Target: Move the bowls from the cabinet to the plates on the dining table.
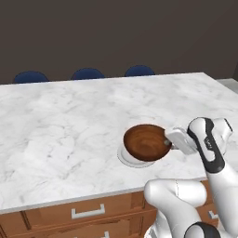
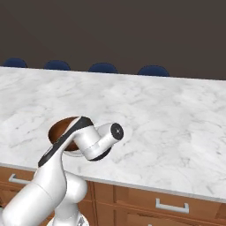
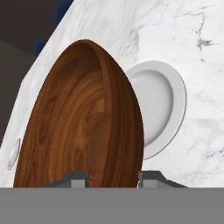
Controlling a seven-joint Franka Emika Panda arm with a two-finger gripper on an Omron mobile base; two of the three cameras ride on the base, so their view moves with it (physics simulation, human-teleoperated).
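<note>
The hand (image 3: 110,178) is closed on the rim of the round dark brown glossy wooden bowl (image 1: 147,142); in the hand view its two small dark fingertips (image 3: 78,179) stand one on each side of the bowl wall, touching it. The hand comes at the bowl from the right side in the left base view, and the white arm (image 1: 210,144) with dark joints bends behind it.

The bowl is held tilted, with its open side turned partly to the left base camera, so the wood grain inside is seen. It hangs just above the small flat round light-grey plate (image 1: 131,158), and it covers most of the plate; I cannot tell if the bottom of the bowl touches the plate. In the hand view the plate (image 3: 162,105) shows beside the bowl edge.

The plate lies on the large white, grey-veined marble bench (image 1: 65,125), near its front edge. Below this edge is the brown wooden base with a silver-handled drawer (image 1: 88,212). Behind the far edge of the bench the dark blue round chair backs (image 1: 87,73) stand in a row.
</note>
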